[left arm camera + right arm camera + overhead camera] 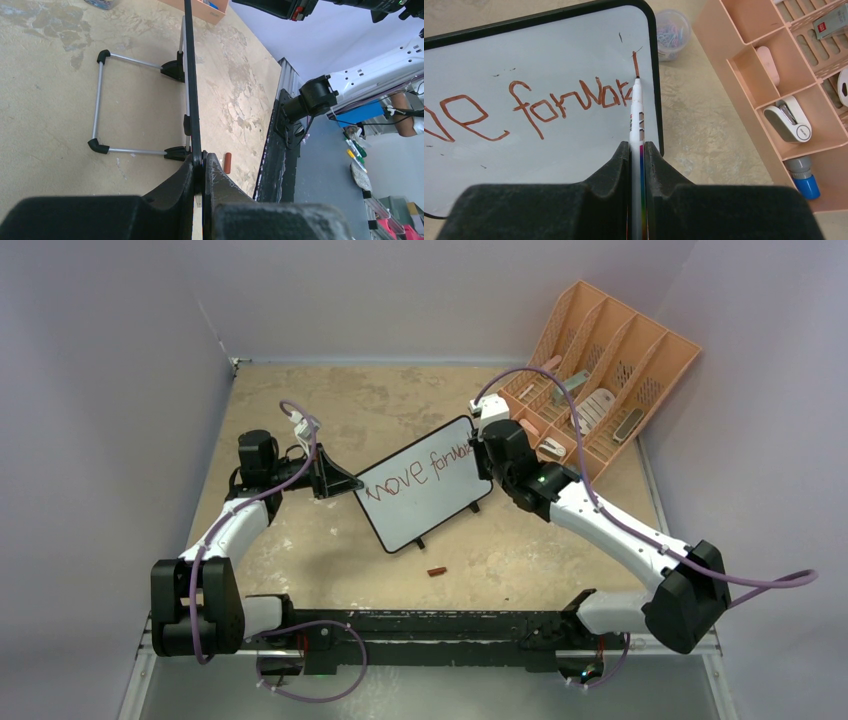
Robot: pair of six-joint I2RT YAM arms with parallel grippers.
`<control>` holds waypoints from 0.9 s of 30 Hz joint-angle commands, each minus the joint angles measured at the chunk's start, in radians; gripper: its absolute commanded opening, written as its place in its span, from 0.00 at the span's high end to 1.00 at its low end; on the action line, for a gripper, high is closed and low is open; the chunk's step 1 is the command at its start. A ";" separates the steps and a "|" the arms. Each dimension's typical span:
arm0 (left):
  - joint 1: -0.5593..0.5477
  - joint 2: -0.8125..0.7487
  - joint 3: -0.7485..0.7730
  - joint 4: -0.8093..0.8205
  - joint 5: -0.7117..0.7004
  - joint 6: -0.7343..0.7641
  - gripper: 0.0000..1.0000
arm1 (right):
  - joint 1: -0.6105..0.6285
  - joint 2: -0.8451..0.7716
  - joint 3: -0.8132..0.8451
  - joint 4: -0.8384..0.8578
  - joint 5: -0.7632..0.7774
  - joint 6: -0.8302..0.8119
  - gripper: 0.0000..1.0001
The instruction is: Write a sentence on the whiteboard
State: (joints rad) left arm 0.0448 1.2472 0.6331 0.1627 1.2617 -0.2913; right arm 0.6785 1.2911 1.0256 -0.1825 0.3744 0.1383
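Observation:
The whiteboard (420,490) stands tilted on its wire stand in the middle of the table, with red-brown writing "move forwar" and a new vertical stroke at its right end. My left gripper (345,483) is shut on the board's left edge; the left wrist view shows the black frame (192,100) edge-on between the jaws. My right gripper (637,150) is shut on a white marker (636,110), whose tip touches the whiteboard (549,55) near its right edge, at the foot of the fresh stroke.
A peach slotted organizer (610,370) with a stapler and small items leans at the back right. A small tub of paper clips (672,32) sits behind the board. A red-brown marker cap (437,571) lies in front of the board. Walls enclose the table.

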 commanded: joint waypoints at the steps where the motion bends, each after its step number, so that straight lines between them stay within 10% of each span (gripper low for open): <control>1: -0.003 0.008 0.025 -0.002 -0.010 0.052 1.00 | -0.005 -0.023 -0.008 0.002 -0.022 0.016 1.00; 27: -0.004 0.011 0.025 -0.002 -0.014 0.052 1.00 | -0.005 -0.038 -0.042 -0.015 -0.024 0.023 1.00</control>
State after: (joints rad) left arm 0.0444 1.2472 0.6331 0.1623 1.2613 -0.2913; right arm 0.6781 1.2808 0.9924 -0.1978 0.3676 0.1478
